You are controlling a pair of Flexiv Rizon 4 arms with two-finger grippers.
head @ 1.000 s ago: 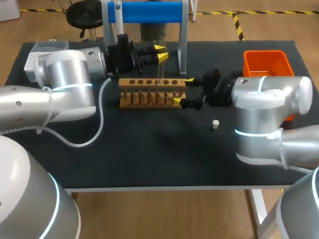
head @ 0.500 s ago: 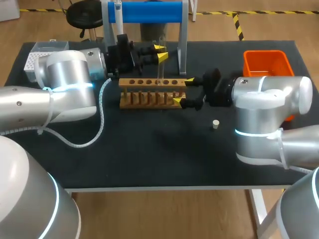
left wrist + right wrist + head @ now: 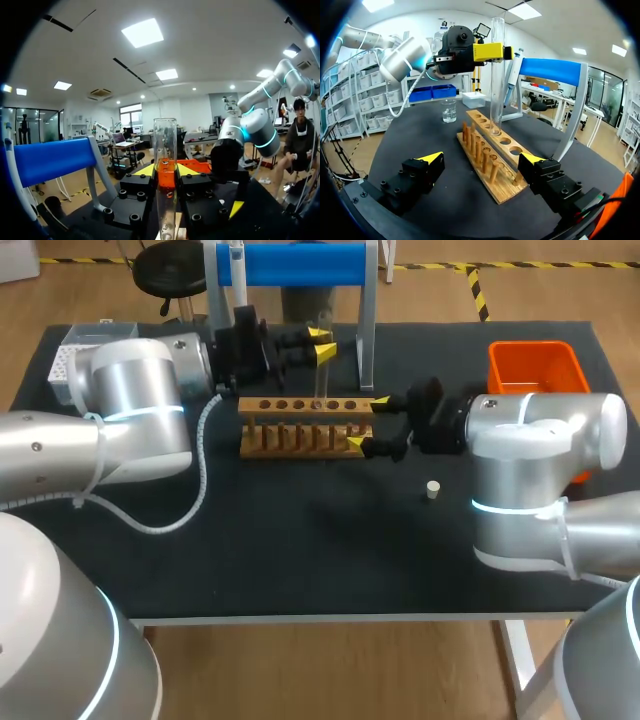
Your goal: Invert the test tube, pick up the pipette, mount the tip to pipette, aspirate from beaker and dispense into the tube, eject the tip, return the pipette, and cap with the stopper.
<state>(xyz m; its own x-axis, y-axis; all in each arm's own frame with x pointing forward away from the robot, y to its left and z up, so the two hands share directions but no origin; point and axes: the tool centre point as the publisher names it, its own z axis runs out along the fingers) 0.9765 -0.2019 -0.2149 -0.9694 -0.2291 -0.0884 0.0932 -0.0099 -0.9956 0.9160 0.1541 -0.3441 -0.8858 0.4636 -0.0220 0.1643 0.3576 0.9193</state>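
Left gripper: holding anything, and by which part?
Yes, the left gripper grips the upright test tube on its upper part, below the rim.

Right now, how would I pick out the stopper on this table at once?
Find the wooden rack at the middle of the black table. Off its right end, nearer the robot than the right hand, sits the stopper: a small cream plug, alone on bare cloth, touching nothing.

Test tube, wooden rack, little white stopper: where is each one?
test tube point(image 3: 496, 75), right wrist view, middle of glass wall
wooden rack point(image 3: 272, 405), head view, top board
stopper point(image 3: 433, 489), head view, its middle
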